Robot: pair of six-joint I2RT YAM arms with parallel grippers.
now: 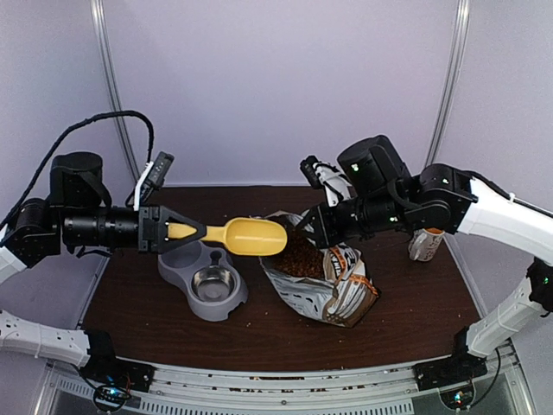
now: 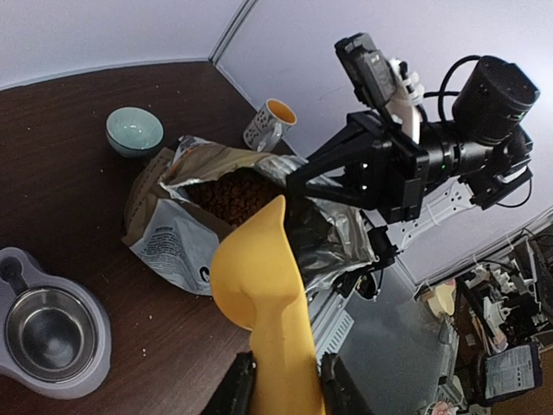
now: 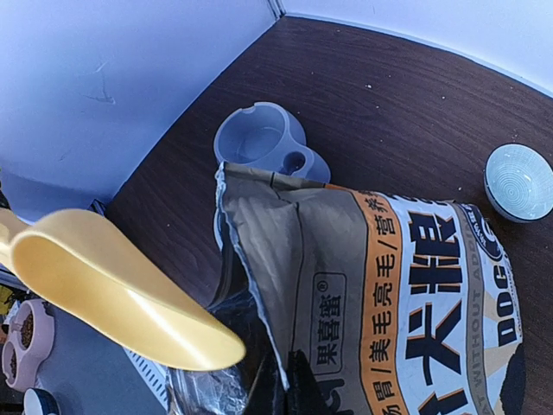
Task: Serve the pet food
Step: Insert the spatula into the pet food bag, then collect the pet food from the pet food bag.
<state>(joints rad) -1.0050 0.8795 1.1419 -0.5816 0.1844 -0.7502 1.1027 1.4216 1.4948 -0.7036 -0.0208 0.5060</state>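
The pet food (image 1: 298, 257) is a dark-brown mass of kibble showing inside the open printed bag (image 1: 333, 290), which lies at the table's middle. My right gripper (image 3: 289, 393) is shut on the torn rim of the bag (image 3: 406, 294), holding its mouth up. My left gripper (image 2: 285, 385) is shut on the handle of a yellow scoop (image 2: 259, 277). In the top view the scoop (image 1: 251, 235) hovers level just left of the bag's mouth, and its bowl looks empty. The kibble (image 2: 233, 194) lies beyond the scoop's tip.
A grey double pet feeder (image 1: 177, 268) with a steel bowl (image 1: 213, 283) stands left of the bag, under the scoop's handle. A mug (image 1: 426, 245) stands right of the bag and a small teal bowl (image 2: 135, 130) behind it. A few crumbs dot the dark table.
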